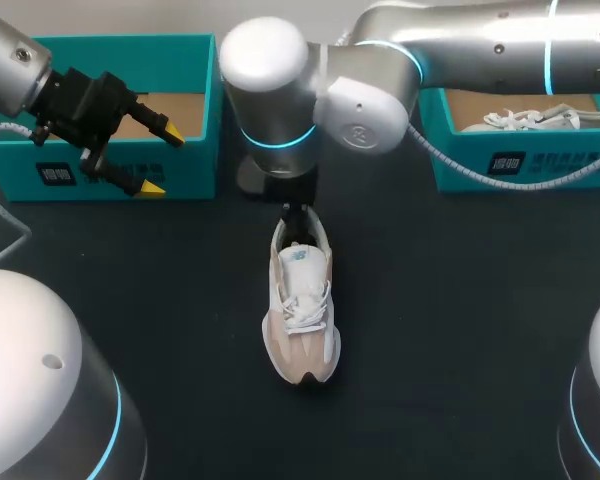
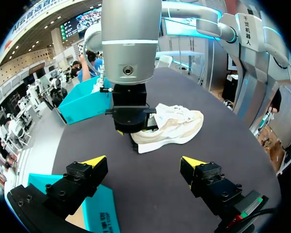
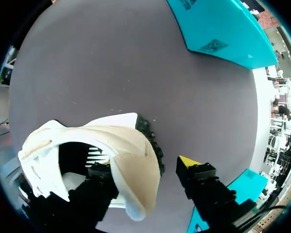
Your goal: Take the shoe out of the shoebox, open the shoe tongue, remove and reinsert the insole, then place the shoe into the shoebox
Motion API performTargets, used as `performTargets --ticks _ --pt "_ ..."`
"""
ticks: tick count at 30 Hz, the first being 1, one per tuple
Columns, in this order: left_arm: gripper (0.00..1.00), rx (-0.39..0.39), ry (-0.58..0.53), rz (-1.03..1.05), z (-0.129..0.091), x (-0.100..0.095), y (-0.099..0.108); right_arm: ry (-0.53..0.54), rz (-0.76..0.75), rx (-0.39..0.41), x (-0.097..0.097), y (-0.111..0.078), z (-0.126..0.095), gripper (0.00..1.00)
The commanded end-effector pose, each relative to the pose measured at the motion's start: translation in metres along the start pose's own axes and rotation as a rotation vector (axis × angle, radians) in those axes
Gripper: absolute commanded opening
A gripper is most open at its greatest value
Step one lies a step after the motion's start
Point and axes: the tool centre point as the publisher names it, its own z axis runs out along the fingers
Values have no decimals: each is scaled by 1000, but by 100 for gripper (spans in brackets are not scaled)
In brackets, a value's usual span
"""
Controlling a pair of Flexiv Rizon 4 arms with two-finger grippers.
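A white and beige shoe point(image 1: 301, 310) lies on the dark table, heel towards the back. My right gripper point(image 1: 296, 214) hangs over its heel. In the right wrist view the right gripper point(image 3: 145, 163) straddles the heel wall of the shoe point(image 3: 131, 155): one finger is inside the opening, the other outside with a gap to the heel, so it is open. My left gripper point(image 1: 160, 160) hovers open and empty over the front wall of the left teal shoebox point(image 1: 195, 60). From the left wrist view, the left gripper point(image 2: 144, 162) faces the shoe point(image 2: 177, 126) from a distance.
A second teal shoebox point(image 1: 520, 165) at the back right holds another white shoe point(image 1: 525, 120). My right arm point(image 1: 380, 80) spans the back middle of the table. Bare dark tabletop surrounds the shoe on both sides and in front.
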Motion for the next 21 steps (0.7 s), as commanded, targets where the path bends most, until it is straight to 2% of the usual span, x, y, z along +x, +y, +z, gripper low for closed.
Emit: performTargets --ticks 1,3,4,9,13,21 --pt "100 -3 1 0 0 0 0 9 -3 0 0 7 7 25" --pt "100 -3 1 0 0 0 0 11 -1 14 1 8 8 12" --pt "100 -3 1 0 0 0 0 11 1 20 2 8 9 0" --pt "100 -3 1 0 0 0 0 -13 54 59 8 -2 1 0" --pt "100 -3 1 0 0 0 0 -28 89 36 6 -10 -22 0" --pt "100 -3 1 0 0 0 0 -21 47 65 -5 -20 -84 0"
